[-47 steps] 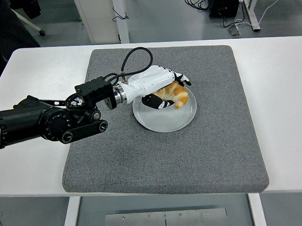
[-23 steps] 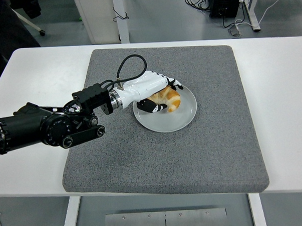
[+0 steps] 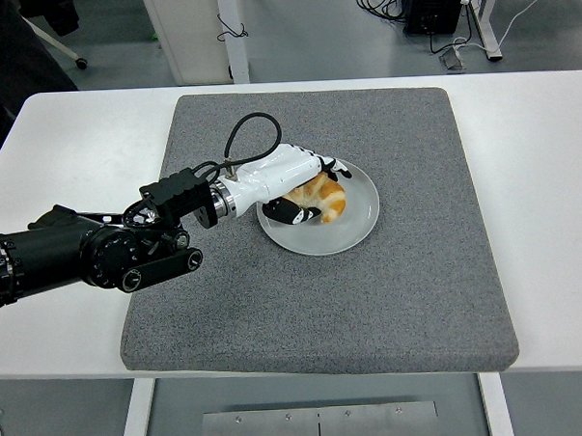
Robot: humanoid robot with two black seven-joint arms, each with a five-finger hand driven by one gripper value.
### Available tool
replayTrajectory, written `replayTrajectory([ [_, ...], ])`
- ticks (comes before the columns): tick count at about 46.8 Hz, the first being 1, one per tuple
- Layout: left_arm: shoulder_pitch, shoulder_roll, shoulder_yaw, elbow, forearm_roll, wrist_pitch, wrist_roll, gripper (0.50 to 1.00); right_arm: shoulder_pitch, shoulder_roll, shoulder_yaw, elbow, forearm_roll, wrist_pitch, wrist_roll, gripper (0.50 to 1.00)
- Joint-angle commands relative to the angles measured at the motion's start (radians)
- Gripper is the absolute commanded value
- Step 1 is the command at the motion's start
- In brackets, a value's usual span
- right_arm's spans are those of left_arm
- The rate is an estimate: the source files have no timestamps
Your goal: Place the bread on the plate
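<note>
A golden croissant [image 3: 325,197] lies on the round white plate [image 3: 354,225], which sits on the grey mat [image 3: 391,291]. My left hand [image 3: 304,188], white with black fingertips, is wrapped over the croissant from the left, its fingers curled around it with the thumb below. The bread rests near the plate's middle. My black left arm [image 3: 90,251] reaches in from the left edge. My right arm does not show.
The grey mat covers the middle of the white table [image 3: 550,168]. A person in dark clothes [image 3: 4,57] stands at the top left corner. Table legs and cables show on the floor beyond the far edge.
My left hand has lowered, carrying the croissant from the plate's upper right toward its middle. The fingers stay curled on it.
</note>
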Motion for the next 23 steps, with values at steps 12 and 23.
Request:
replayTrajectory([
  [12,0.014,-0.006,0.0,0.025,-0.004,0.0,0.0,0.796,0.0,0.0,0.0,0.001,0.0,0.0,0.0,1.0],
  [23,0.026,-0.014,-0.002,0.027,-0.009,-0.002,0.0,0.863,0.0,0.0,-0.001,0.001,0.0,0.001,0.0,1.0],
])
